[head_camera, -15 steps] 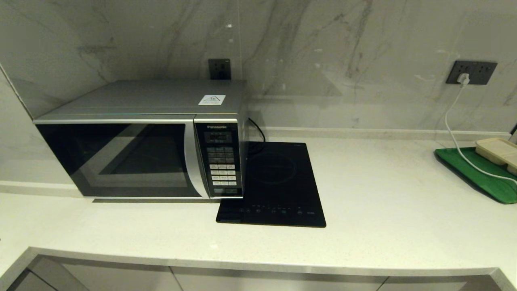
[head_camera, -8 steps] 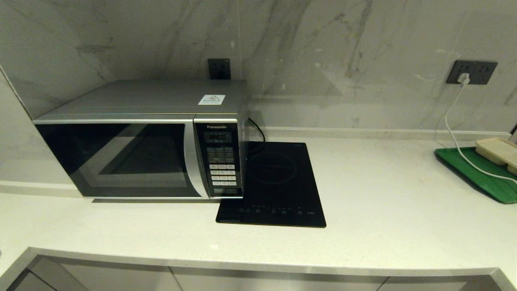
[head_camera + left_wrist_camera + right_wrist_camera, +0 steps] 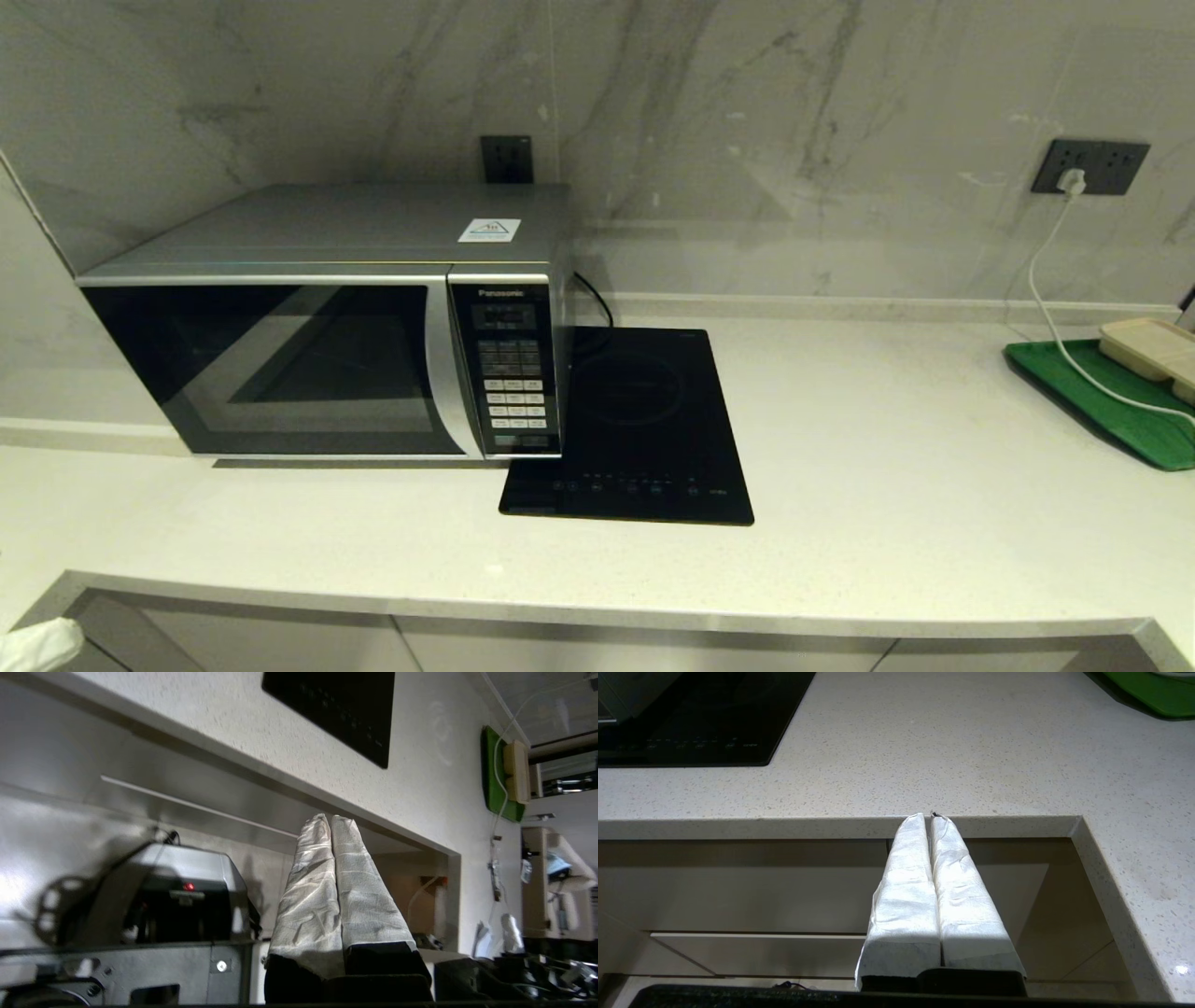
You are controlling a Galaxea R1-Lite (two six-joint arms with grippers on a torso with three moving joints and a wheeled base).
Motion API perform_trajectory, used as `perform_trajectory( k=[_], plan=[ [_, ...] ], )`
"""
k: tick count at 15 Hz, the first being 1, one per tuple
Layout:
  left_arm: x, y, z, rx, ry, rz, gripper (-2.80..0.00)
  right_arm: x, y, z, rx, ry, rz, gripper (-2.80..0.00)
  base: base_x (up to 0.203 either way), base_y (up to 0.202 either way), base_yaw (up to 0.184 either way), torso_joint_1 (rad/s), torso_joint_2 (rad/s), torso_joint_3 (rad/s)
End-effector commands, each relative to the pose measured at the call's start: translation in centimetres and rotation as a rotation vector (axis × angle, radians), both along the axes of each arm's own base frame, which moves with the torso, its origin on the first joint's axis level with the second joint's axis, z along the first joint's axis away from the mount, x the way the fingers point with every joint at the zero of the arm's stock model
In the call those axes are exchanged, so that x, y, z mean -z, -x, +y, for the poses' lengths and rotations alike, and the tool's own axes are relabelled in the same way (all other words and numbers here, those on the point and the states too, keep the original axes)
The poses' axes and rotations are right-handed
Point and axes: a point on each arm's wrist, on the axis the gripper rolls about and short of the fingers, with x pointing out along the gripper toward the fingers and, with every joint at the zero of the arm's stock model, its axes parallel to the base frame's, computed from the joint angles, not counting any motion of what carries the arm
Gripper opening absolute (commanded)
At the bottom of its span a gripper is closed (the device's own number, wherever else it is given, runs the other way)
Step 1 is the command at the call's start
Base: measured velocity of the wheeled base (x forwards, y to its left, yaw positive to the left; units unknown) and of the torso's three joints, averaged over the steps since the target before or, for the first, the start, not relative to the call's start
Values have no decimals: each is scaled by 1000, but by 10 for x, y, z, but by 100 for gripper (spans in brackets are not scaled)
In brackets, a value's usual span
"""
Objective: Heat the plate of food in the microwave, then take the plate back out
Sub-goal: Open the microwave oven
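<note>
The silver Panasonic microwave stands at the back left of the white counter with its dark glass door closed. The lilac plate of food is out of view; nothing shows behind the dark door glass. My left gripper pokes into the head view at the bottom left corner, below the counter's front edge. In its wrist view the left gripper is shut with nothing held. My right gripper is shut and empty, low in front of the counter's front edge, out of the head view.
A flat black induction cooktop lies just right of the microwave. At the far right a green tray carries a beige compartment tray, with a white cable running to a wall socket. Cabinet fronts are below the counter.
The left gripper's white tip has come into the bottom left corner of the head view. The microwave and the counter's things have not moved.
</note>
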Motion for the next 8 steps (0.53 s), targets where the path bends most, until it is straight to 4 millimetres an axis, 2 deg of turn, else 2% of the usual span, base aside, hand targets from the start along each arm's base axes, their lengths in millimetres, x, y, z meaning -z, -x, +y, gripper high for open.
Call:
perform_trajectory(
  k=[1, 3, 4, 6, 8],
  plan=[
    [12, -3, -1, 6, 22, 77, -280, 0, 0, 0, 0, 0, 2, -280, 0, 0, 0, 0, 0, 0],
    [17, -7, -2, 37, 30, 131, -280, 0, 0, 0, 0, 0, 2, -280, 0, 0, 0, 0, 0, 0],
    [16, -2, -2, 103, 33, 159, 0, 0, 0, 0, 0, 0, 2, -280, 0, 0, 0, 0, 0, 0],
    [12, 2, -3, 155, 76, 152, 0, 0, 0, 0, 0, 0, 2, -280, 0, 0, 0, 0, 0, 0],
    [9, -5, -2, 173, 89, 84, 0, 0, 0, 0, 0, 0, 2, -280, 0, 0, 0, 0, 0, 0]
  ],
)
